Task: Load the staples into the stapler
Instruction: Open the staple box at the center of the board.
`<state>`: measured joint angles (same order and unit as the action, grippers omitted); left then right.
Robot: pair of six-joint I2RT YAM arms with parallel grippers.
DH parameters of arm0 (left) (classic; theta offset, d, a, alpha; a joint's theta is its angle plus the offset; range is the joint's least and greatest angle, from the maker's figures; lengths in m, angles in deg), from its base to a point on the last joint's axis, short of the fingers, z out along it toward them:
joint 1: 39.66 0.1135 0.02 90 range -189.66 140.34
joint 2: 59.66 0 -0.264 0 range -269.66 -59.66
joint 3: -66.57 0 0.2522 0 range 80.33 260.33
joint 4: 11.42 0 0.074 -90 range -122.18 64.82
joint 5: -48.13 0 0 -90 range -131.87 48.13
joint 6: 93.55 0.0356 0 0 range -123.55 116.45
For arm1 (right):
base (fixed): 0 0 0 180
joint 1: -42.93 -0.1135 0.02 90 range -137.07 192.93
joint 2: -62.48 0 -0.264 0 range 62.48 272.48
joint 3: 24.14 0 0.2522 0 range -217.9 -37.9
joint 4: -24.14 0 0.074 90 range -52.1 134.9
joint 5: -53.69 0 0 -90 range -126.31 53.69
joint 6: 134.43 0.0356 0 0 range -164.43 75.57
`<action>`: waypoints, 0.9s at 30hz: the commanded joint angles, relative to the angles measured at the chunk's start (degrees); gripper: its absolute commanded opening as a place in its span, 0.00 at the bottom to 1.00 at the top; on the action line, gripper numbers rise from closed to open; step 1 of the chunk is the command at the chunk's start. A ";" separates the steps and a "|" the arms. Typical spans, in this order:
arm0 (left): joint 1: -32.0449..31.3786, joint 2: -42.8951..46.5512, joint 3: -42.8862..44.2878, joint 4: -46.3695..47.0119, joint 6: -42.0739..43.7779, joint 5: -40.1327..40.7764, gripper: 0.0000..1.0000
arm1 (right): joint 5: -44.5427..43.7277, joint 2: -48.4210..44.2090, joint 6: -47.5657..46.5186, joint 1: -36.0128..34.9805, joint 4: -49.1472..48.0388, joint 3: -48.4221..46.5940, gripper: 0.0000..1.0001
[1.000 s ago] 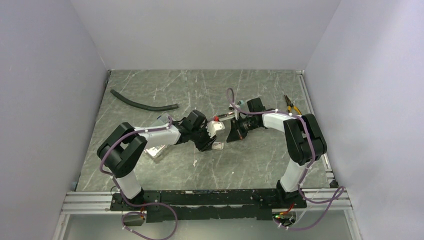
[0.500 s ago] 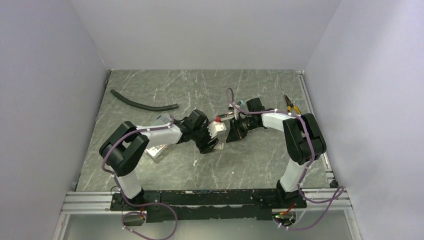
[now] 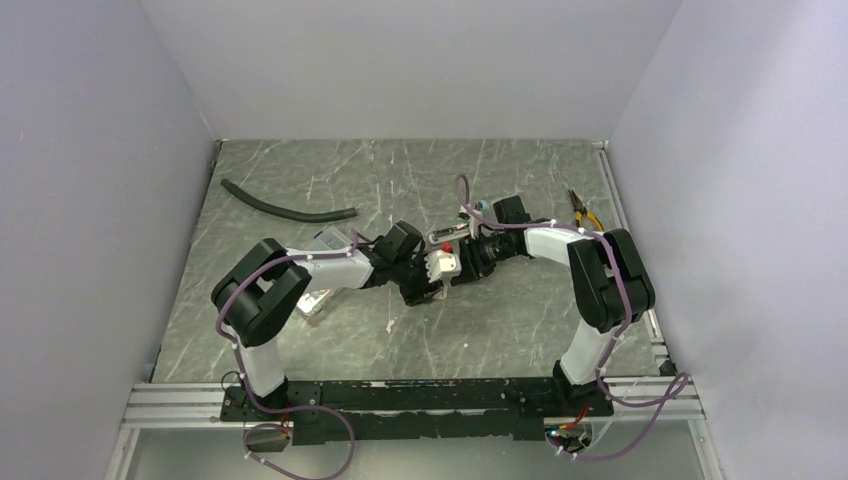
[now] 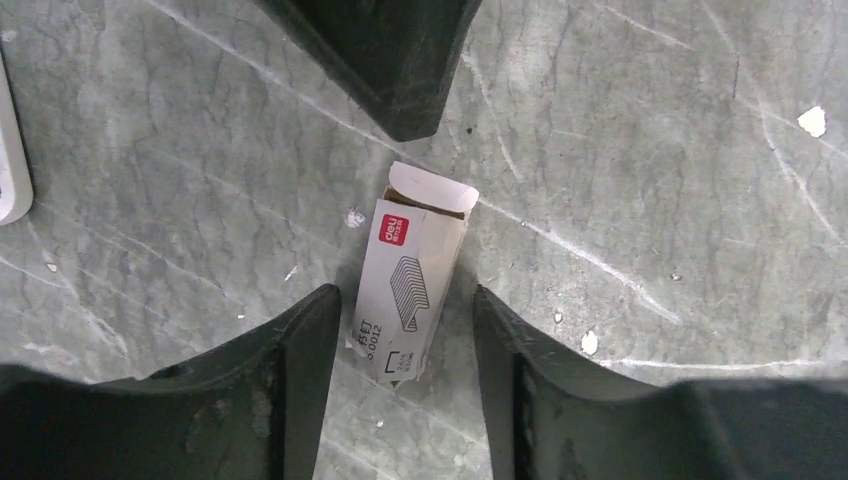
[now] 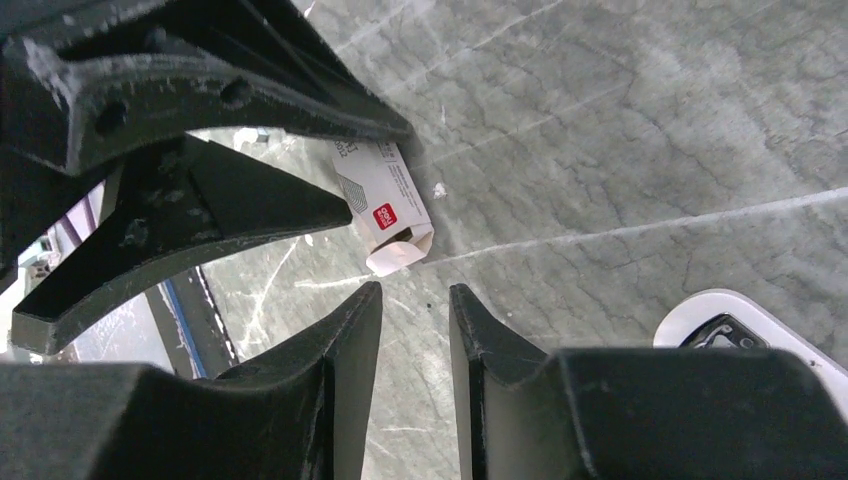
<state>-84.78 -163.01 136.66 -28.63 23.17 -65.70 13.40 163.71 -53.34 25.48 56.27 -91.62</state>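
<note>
The staples are a small white box with a red mark (image 4: 410, 285), lying flat on the table with its end flap open. My left gripper (image 4: 405, 300) is open and straddles the box's near end; its left finger almost touches it. In the right wrist view the box (image 5: 385, 205) lies just ahead of my right gripper (image 5: 415, 290), whose jaws stand a narrow gap apart and hold nothing. My left gripper's white mount (image 3: 441, 265) sits between the two grippers in the top view, and the white stapler's edge shows in the right wrist view (image 5: 740, 325). The left gripper's fingers (image 5: 250, 110) show at upper left in the right wrist view.
A black hose (image 3: 285, 205) lies at the back left. Orange-handled pliers (image 3: 583, 212) lie by the right wall. A second white stapler-like thing (image 3: 312, 300) lies under the left arm's elbow. A white edge (image 4: 10, 170) shows at the left of the left wrist view.
The left arm has reached a little further right and the two grippers are still close together. The left gripper's white mount now sits tight between them, a little right of and nearer than before.
</note>
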 commanded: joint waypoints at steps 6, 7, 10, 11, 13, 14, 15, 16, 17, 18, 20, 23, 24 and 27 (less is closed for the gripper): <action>-0.49 -0.15 -3.90 7.44 -8.00 4.75 0.33 | 0.25 -1.03 6.68 -0.15 -5.46 0.33 0.41; -0.49 0.15 -4.51 8.36 -9.42 5.72 0.32 | 0.02 -0.63 7.33 -0.18 -5.75 0.30 0.42; -0.49 0.68 -5.46 9.90 -12.41 7.48 0.30 | -1.10 0.55 8.61 -0.21 -6.67 0.19 0.45; -0.45 0.69 -5.65 10.20 -13.02 7.75 0.30 | -1.33 0.88 8.79 -0.21 -7.03 0.08 0.46; -0.49 0.72 -5.81 10.53 -13.55 8.10 0.30 | -2.49 1.34 8.77 -0.69 -7.28 -0.18 0.47; -0.49 0.70 -5.80 10.49 -13.67 8.40 0.30 | -3.01 1.48 8.81 -0.99 -7.29 -0.40 0.48; -0.49 0.75 -5.99 10.78 -13.81 8.69 0.30 | -4.01 1.59 8.82 -1.45 -7.30 -0.45 0.48; -0.49 0.73 -6.22 11.01 -13.80 8.79 0.30 | -4.95 1.68 8.82 -1.85 -7.36 -0.55 0.48; -0.49 0.70 -6.31 11.08 -13.87 8.70 0.30 | -5.72 1.81 8.82 -2.29 -7.40 -0.54 0.48; -0.52 0.57 -6.40 11.15 -13.97 8.76 0.30 | -6.30 2.04 8.82 -2.82 -7.51 -0.62 0.48; -0.52 0.30 -6.46 11.14 -14.05 8.60 0.31 | -6.75 2.78 10.14 -3.30 -7.79 -0.75 0.49; -0.58 -0.29 -6.08 10.51 -14.13 8.54 0.31 | -6.56 3.83 10.53 -3.51 -7.95 -1.35 0.49; -0.58 -0.34 -6.06 10.52 -14.00 8.59 0.31 | -6.49 4.10 10.55 -3.53 -8.04 -1.52 0.49; -0.57 -0.11 -6.39 10.65 -13.63 8.75 0.31 | -6.65 4.52 10.54 -3.55 -8.19 -1.64 0.47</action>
<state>-85.29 -162.55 131.72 -15.88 10.23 -59.43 8.74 166.60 -43.09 22.09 49.54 -92.08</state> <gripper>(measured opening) 0.349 0.483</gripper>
